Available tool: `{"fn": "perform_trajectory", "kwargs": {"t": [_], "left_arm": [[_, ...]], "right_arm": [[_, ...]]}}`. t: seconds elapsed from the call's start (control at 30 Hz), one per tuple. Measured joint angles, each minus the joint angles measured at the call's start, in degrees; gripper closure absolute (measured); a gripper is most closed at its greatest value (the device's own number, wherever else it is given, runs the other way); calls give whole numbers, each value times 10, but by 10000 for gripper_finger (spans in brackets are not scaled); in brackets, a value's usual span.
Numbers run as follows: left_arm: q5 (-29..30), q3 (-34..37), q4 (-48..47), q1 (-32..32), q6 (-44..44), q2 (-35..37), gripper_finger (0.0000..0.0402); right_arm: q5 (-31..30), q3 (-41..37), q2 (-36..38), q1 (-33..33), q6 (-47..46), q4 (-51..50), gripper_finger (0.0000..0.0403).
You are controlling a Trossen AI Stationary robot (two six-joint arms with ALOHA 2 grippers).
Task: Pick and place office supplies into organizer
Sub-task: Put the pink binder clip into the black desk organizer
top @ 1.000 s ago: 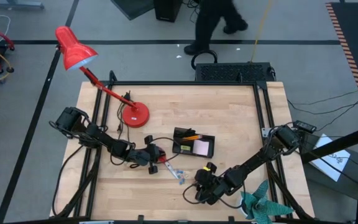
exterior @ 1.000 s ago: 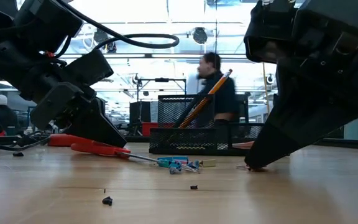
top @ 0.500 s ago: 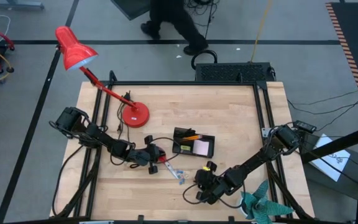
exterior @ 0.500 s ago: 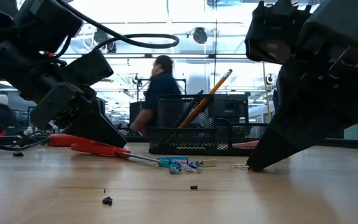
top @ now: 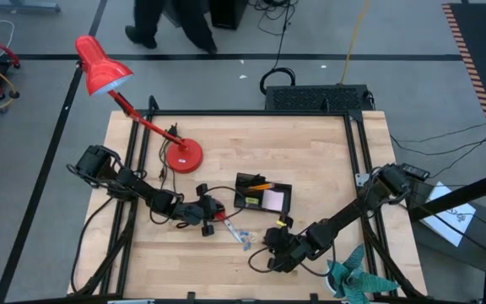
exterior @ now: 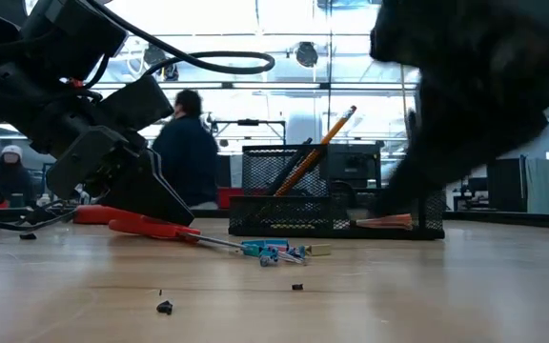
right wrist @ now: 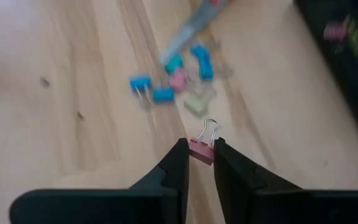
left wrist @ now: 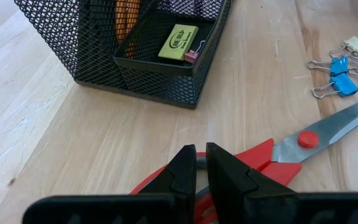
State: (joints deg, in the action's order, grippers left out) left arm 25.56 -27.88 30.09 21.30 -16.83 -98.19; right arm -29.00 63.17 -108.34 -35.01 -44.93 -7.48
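Note:
The red-handled scissors [left wrist: 303, 140] lie flat on the table, left of the black mesh organizer [top: 262, 194], with my left gripper [left wrist: 200, 163] shut on their handle end. The organizer holds an orange pencil [exterior: 317, 152], a pink note pad [top: 272, 199] and a yellow-green eraser [left wrist: 178, 42]. Several blue, pink and pale binder clips [right wrist: 173, 74] lie loose by the scissors' tip. My right gripper [right wrist: 199, 155] is just near of the organizer, raised above the table and shut on a pink binder clip [right wrist: 201, 150]. My left gripper pinches the scissors' red handle [left wrist: 257, 163] between its two fingers, slanting down from the table's left. The scissors rest flat on the wood, blades pointing toward the loose clips. My right gripper pinches the pink clip's body [right wrist: 201, 152] between its fingertips, slanting down. The clip's wire loops [right wrist: 210, 129] stick out beyond the fingertips, and the clip is lifted clear of the table.
A red desk lamp [top: 108, 72] stands at the far left with its base [top: 182, 156] on the table. A teal spiky object [top: 357, 279] sits at the near right corner. A black box [top: 315, 97] with cables sits at the far edge. A person [exterior: 187, 143] walks beyond the table.
My right gripper has risen from the table top, where its fingertips rested before, and has rolled a little. The person beyond the table has walked toward the left.

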Motion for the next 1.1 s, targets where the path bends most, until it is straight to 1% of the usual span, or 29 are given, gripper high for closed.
{"fn": "perform_trajectory", "kwargs": {"t": [0.3,0.47,0.53,0.67,0.73,0.83,1.0,1.1], "left_arm": [[1,0,0,0,2,0,355],[2,0,-1,0,2,0,355],[2,0,-1,0,1,0,355],[2,0,-1,0,1,0,355],[2,0,-1,0,1,0,355],[2,0,-1,0,1,0,355],[2,0,-3,0,1,0,355],[2,0,-3,0,1,0,355]], "right_arm": [[-25,1,56,22,91,4,349],[-38,1,76,51,152,4,349],[-37,2,76,70,168,5,349],[4,2,65,106,187,4,349],[7,2,53,118,193,3,349],[-1,2,42,131,201,3,349],[-39,2,41,144,202,4,349],[-36,2,41,154,207,4,349]]}}
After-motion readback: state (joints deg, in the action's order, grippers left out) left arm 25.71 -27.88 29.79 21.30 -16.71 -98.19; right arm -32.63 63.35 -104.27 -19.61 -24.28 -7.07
